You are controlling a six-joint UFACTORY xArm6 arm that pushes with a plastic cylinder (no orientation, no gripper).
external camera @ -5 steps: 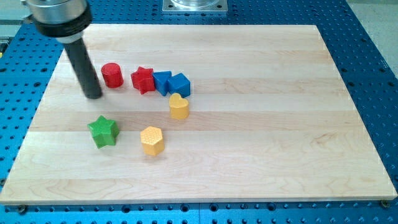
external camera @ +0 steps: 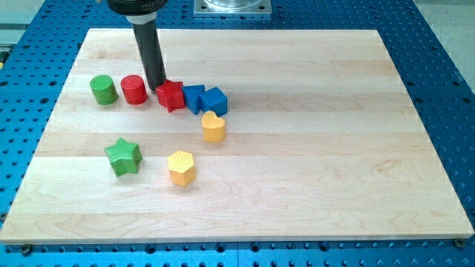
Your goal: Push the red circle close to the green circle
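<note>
2 red blocks [external camera: 134, 90], 2 green [external camera: 103, 90], 2 blue [external camera: 194, 98], 2 yellow [external camera: 214, 127].

One camera watches me, set high off the board's near edge and tilted down, facing across the wooden board [external camera: 297, 170] toward my base [external camera: 232, 6] at the view's top. It stands far enough back to hold nearly the whole board, all four edges and a margin of blue perforated table [external camera: 445, 89] around it. My tip [external camera: 157, 87] sits up-left of the frame's centre. No second view shares the scene.
</note>
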